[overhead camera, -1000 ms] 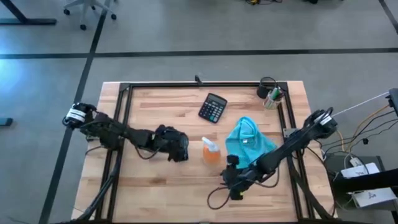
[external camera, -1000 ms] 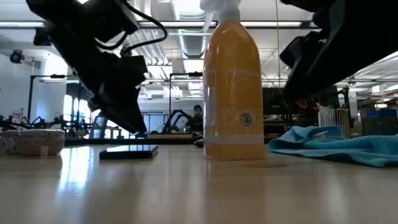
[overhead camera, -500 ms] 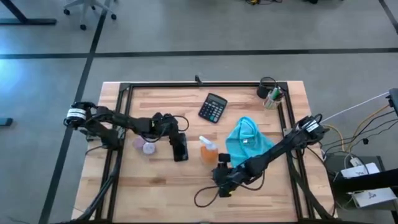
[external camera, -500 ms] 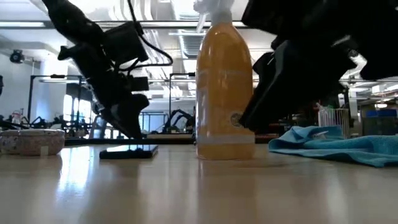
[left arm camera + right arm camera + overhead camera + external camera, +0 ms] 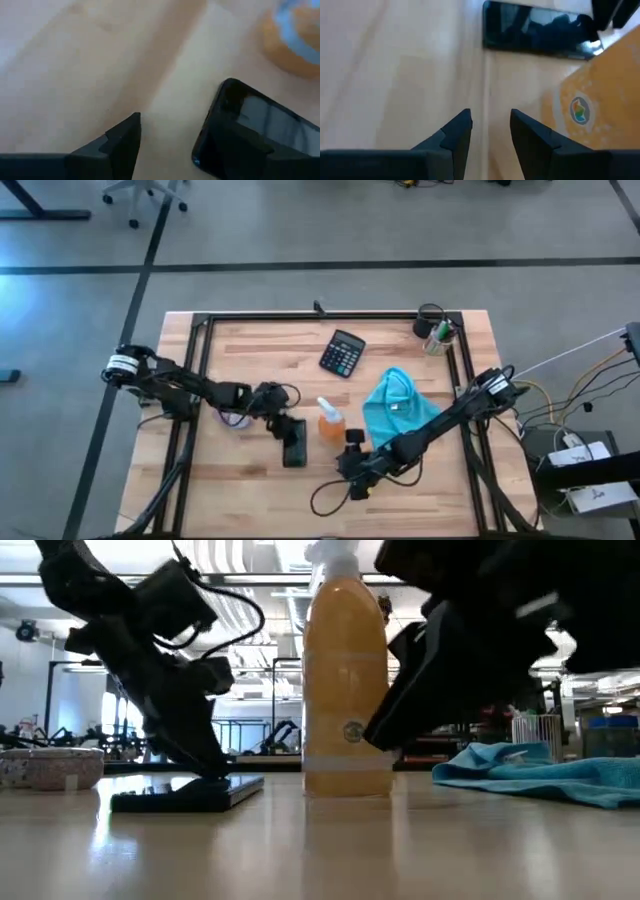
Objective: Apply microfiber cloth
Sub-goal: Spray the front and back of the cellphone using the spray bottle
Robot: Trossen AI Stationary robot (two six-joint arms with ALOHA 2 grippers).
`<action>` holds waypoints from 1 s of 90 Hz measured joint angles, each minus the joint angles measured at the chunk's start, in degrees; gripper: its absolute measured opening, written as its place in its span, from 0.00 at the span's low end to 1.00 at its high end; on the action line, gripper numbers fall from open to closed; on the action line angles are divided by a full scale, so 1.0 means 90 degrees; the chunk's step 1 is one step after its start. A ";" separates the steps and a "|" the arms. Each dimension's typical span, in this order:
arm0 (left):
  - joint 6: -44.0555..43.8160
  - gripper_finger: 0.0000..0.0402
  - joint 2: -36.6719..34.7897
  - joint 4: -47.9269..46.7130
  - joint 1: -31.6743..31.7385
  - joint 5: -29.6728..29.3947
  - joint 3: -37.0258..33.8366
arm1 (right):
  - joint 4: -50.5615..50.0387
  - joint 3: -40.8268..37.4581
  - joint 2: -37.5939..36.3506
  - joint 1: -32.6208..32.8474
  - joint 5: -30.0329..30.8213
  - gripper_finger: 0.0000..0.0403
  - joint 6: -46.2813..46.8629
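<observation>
Orange spray bottle (image 5: 329,423) and black phone (image 5: 294,442) stood between both open, empty grippers, left gripper (image 5: 283,428) and right gripper (image 5: 349,459), beside the microfiber cloth (image 5: 398,406)

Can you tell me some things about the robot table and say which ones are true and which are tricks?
1. The microfiber cloth lies on the table with no gripper holding it. True.
2. The orange spray bottle is tipped over on its side. False: it stands upright.
3. The left gripper is at the flat black phone. True.
4. The calculator sits on top of the cloth. False: it lies apart from it on bare wood.
5. The right gripper is shut tight on the bottle. False: it is open, with the bottle beside it.
</observation>
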 joint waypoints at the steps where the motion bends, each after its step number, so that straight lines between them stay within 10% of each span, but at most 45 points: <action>1: -0.0023 0.54 -0.0004 0.0007 -0.0055 0.0024 0.0013 | 0.0031 0.0000 0.0000 0.0010 -0.0007 0.30 -0.0022; 27: -0.0567 0.53 -0.0251 -0.0002 -0.1838 0.0137 0.0264 | 0.0414 0.0226 0.0304 0.0213 0.0195 0.32 -0.0428; 43: -0.0177 0.50 -0.0215 -0.0146 -0.3090 -0.0945 0.0319 | 0.0389 0.0838 0.1082 0.0244 0.0214 0.30 -0.0495; 90: 0.4610 0.42 0.0680 -0.0297 -0.3939 -0.3519 0.0238 | -0.0594 0.2108 0.1817 0.0072 0.1510 0.31 -0.1962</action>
